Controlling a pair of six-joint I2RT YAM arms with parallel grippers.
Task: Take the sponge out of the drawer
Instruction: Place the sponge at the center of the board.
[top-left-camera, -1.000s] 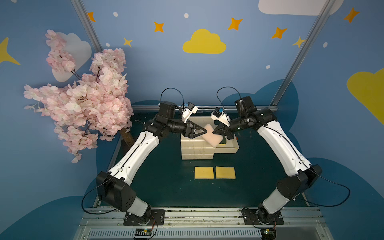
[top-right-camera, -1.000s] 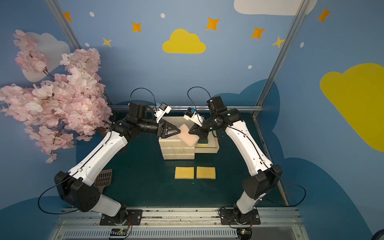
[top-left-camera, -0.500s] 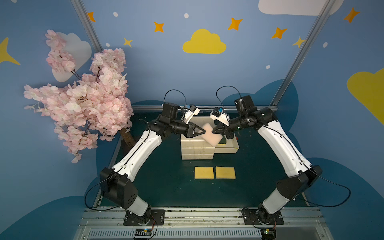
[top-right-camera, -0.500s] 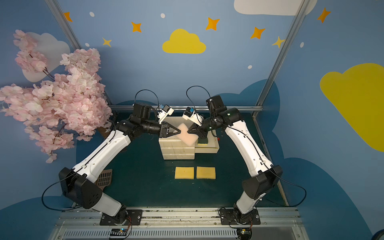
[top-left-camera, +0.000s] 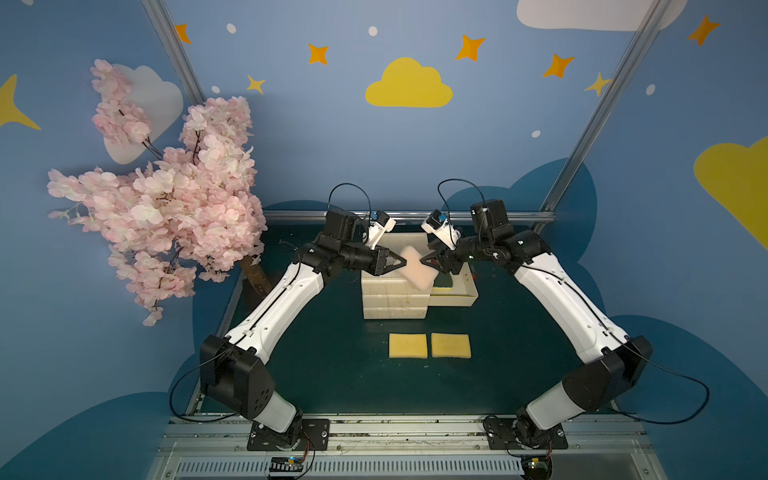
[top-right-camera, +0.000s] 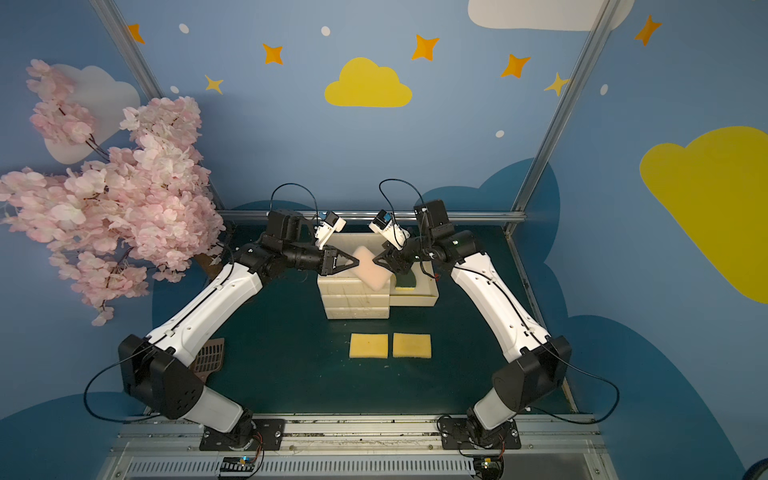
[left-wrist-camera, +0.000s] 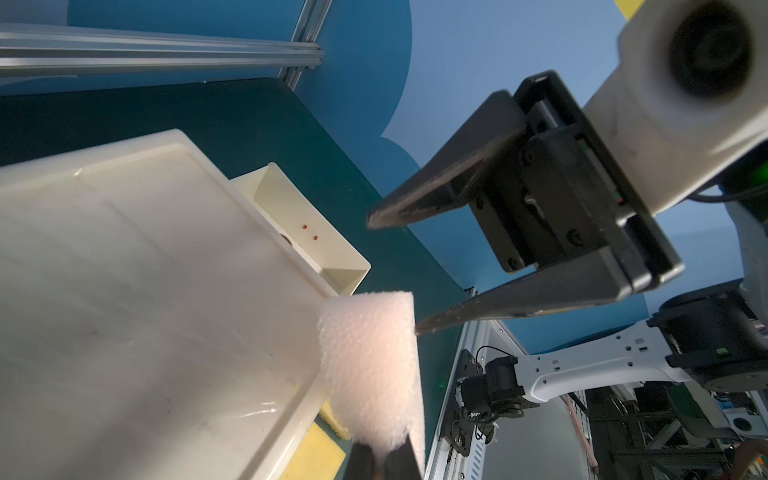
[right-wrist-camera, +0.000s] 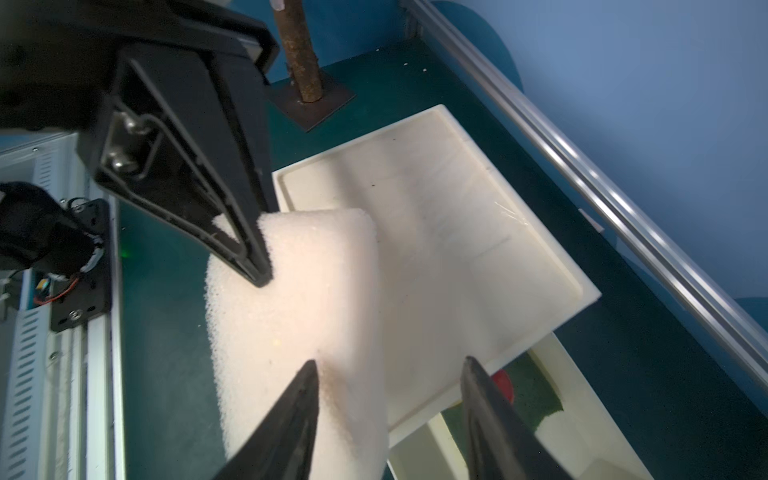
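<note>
The left gripper (top-left-camera: 401, 262) is clamped tight on one corner of the pale pink sponge (top-left-camera: 417, 269); the sponge hangs tilted in the air above the drawer unit (top-left-camera: 392, 301), toward the side of the open drawer (top-left-camera: 455, 296); the right gripper (right-wrist-camera: 389, 361) stands spread, gripping nothing, one finger just beside the sponge.

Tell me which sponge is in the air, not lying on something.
The pale pink sponge: the left gripper holds it above the drawer unit. The two yellow sponges lie flat on the table.
</note>
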